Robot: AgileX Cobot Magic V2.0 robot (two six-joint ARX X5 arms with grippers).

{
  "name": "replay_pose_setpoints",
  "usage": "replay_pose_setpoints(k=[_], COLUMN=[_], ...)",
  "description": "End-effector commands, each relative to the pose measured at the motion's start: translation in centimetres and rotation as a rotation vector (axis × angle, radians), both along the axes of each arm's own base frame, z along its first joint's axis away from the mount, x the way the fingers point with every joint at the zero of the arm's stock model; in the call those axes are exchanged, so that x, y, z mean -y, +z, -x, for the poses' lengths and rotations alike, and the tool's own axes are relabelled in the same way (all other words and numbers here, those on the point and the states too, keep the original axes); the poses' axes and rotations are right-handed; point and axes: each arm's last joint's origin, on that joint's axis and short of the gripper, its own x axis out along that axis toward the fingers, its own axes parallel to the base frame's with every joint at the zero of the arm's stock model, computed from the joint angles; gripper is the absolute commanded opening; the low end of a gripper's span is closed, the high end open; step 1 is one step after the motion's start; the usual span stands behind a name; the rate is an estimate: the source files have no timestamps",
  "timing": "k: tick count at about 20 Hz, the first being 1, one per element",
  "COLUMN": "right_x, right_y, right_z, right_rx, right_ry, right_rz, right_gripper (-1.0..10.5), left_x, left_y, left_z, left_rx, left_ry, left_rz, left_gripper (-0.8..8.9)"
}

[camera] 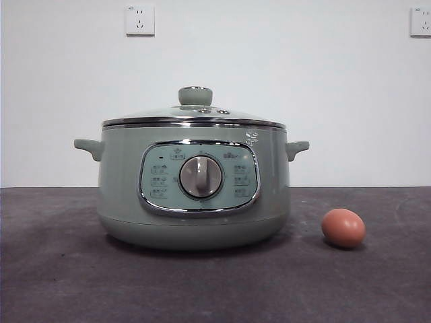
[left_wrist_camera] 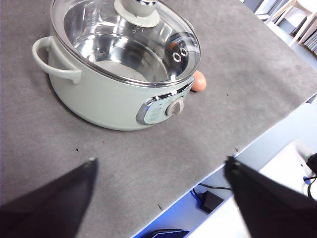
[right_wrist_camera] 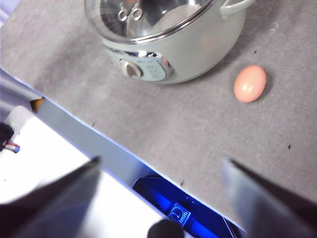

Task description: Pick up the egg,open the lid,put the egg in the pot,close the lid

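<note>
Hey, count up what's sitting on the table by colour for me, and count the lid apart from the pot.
Pale green: 1, the pot
Clear glass with a green knob: 1, the lid, seated on the pot
Reddish-brown: 1, the egg, lying beside the pot
Total: 3

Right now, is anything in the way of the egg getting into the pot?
Yes. The lid sits shut on the pot, covering its opening. The egg lies on the table beside the pot, apart from it. Both hands wait back from the table with jaws open, and nothing visible blocks either from the egg.
</note>
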Motion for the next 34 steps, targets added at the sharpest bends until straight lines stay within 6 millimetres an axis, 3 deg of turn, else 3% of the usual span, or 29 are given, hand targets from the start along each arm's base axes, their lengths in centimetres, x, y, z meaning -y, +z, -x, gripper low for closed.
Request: replay_pose_setpoints(k=[1,7,13,18,28,34], right_x=[-0.2,-1.0,-3.8,-6.2,-8.3,-8.6], right_y=[-0.1,-1.9,-5.8,-9.3,-14.1,-15.3], right_z=[-1.0,-5.7,-11.4,-14.8,-18.0,-18.7], right_rx=[-0.014,-0.115,-0.208,-0.233,-0.263,-0.274], right_ry=[-0.014,-0.078,-0.105,-0.125,-0.133,-0.142], right_rz=[-0.011,0.091,0.236,0.324,0.384,0.382], right_gripper=[5.9,5.9,5.9,5.9,5.5,5.3], left_x=[0.0,0.0,0.0,0.0,0.0,0.0], left_y=[0.2,0.3,0.4,0.4,0.4,0.4], left_z=[0.0,0.0,-0.2,-0.2,-0.2,-0.2], left_rx=[0.019,0.031,0.047,0.047,0.047,0.047], left_ry=[-0.006,-0.006,0.000,0.001,0.002,0.002], left_rz=[-0.006,-0.005,0.002,0.002,0.001,0.001], left_gripper=[7.26,7.26,7.26,7.26,7.26,7.26])
